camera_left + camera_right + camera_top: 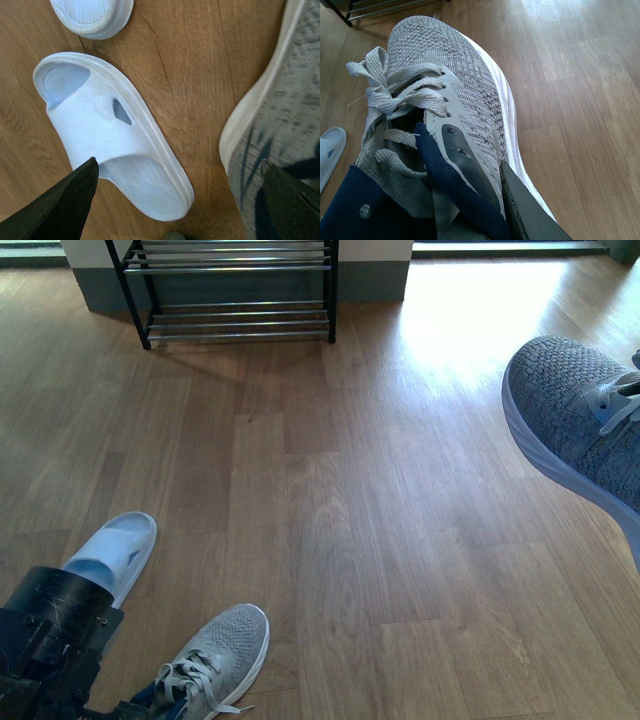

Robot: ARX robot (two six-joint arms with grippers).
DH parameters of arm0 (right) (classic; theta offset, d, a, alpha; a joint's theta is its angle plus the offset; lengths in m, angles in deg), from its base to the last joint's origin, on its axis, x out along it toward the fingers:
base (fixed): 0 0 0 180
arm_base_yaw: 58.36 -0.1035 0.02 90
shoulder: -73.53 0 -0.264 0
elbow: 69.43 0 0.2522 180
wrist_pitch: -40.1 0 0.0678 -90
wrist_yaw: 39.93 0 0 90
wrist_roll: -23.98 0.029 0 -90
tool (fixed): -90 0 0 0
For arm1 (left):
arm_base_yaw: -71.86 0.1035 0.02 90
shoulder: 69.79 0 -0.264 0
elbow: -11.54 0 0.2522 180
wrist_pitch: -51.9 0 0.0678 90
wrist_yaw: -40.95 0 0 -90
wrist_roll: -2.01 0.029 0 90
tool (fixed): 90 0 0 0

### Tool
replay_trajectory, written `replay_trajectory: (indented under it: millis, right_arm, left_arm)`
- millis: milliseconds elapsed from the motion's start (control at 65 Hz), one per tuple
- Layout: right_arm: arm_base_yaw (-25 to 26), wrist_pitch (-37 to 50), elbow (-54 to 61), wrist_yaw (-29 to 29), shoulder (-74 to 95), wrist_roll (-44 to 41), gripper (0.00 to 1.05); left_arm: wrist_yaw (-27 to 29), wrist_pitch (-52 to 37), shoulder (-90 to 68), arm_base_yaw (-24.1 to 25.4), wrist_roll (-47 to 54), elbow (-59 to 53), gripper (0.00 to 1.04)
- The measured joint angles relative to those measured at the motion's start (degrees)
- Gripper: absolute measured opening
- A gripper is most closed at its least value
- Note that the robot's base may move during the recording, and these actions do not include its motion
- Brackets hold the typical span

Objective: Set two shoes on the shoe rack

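One grey sneaker pinched in right tool, seemingly lifted

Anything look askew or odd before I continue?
The grey knit lace-up sneaker in the right end effector hangs tilted above the wooden floor, laces loose, navy lining bunched at the grip. The other grey sneaker and pale blue plastic slide lie flat; nothing else stands out.

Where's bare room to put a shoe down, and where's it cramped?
Bare: the wood floor from the shoe rack down to the grey sneaker, bordered right by the lifted sneaker; the rack's visible shelves also look bare. Crowded: the near left, where the blue slide and grey sneaker lie close together.
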Motion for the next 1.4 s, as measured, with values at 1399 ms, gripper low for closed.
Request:
replay_trajectory:
  millis: [1399]
  right_arm:
    - [0.0,0.0,0.0,-0.1,0.0,0.0,0.01]
  left_arm:
    - [-6.1,1.8,-3.1,-10.0,-2.7,2.4,0.95]
